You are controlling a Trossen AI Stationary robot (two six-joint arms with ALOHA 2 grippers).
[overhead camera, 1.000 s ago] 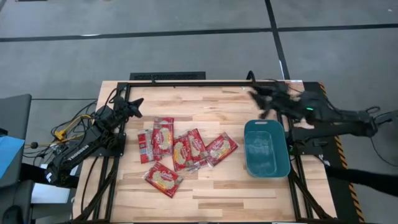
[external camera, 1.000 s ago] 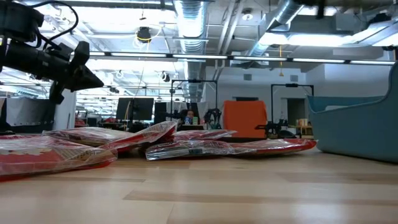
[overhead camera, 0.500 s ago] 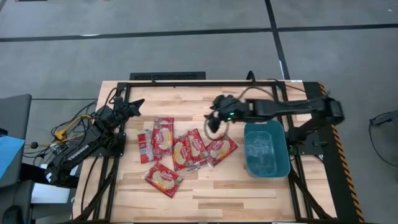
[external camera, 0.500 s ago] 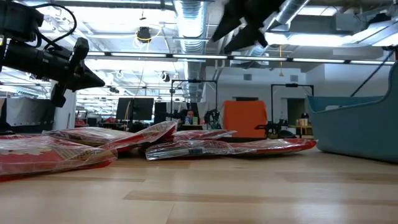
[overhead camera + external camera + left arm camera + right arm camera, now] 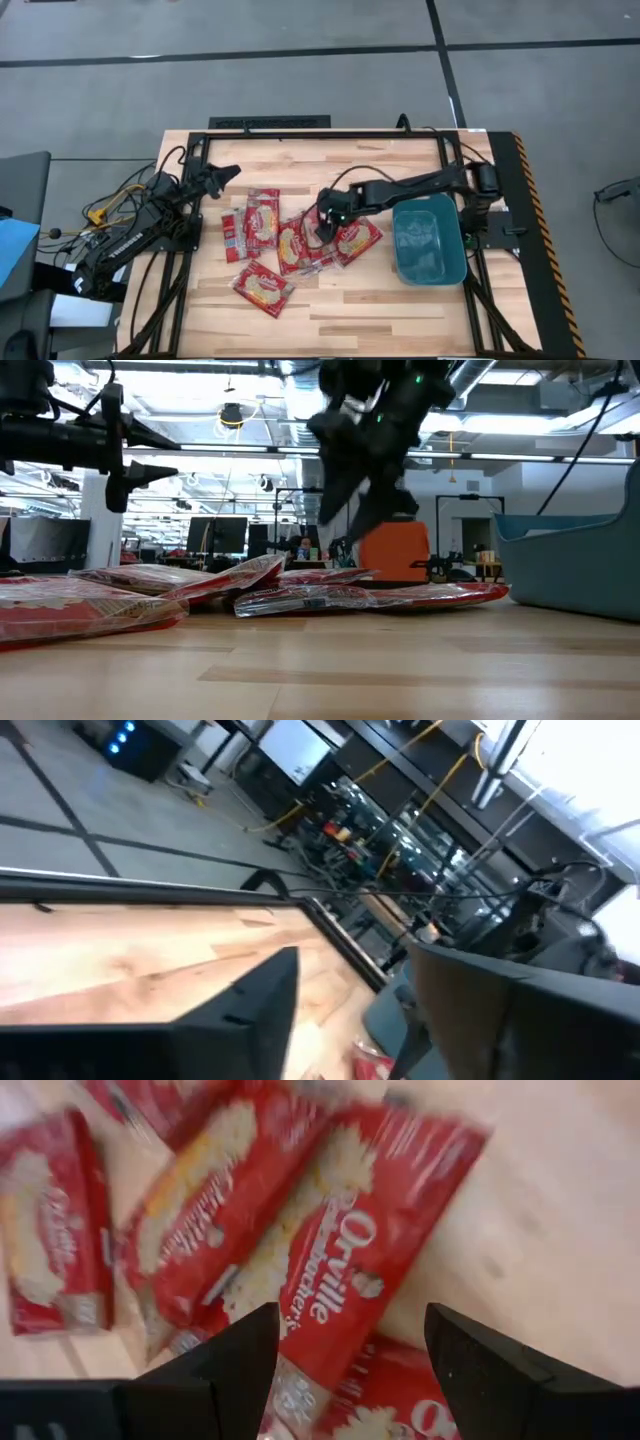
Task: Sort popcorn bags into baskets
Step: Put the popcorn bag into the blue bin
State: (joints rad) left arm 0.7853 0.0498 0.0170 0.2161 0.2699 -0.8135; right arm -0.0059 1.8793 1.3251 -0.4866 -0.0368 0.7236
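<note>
Popcorn bags (image 5: 290, 243): six flat red foil packets w/ cream pics and white lettering, lying on the wooden table (image 5: 300, 310), clustered in the middle-left area. None are in the basket. From above: one small packet (image 5: 232, 236) at the cluster's left edge, one (image 5: 262, 218) just beside it, two overlapping ones in the centre (image 5: 293, 244) and (image 5: 317, 233), one tilted at the right (image 5: 356, 240), and one apart at the front (image 5: 263, 287).

Basket (image 5: 429, 240): teal-blue rounded-rect bin w/ shallow walls, on the table's right side, near the rightmost packet but not touching it. In the low view its wall (image 5: 575, 570) rises at the far right.

Right gripper (image 5: 322, 222): arm stretched across from the table's right side, hovering over the centre packets. Fingers are spread apart, holding nothing; in the right wrist view the two dark fingers (image 5: 236, 1365) frame a packet (image 5: 335, 1290) lettered "Orville", w/ more packets beside and overlapping it. Low view shows this gripper (image 5: 350, 495) above the packets, not touching them.

Left gripper (image 5: 222, 174): waits near the table's left-back edge, well apart from the packets, raised off the surface. Its fingers (image 5: 250, 1000) stand apart, w/ nothing between them.
</note>
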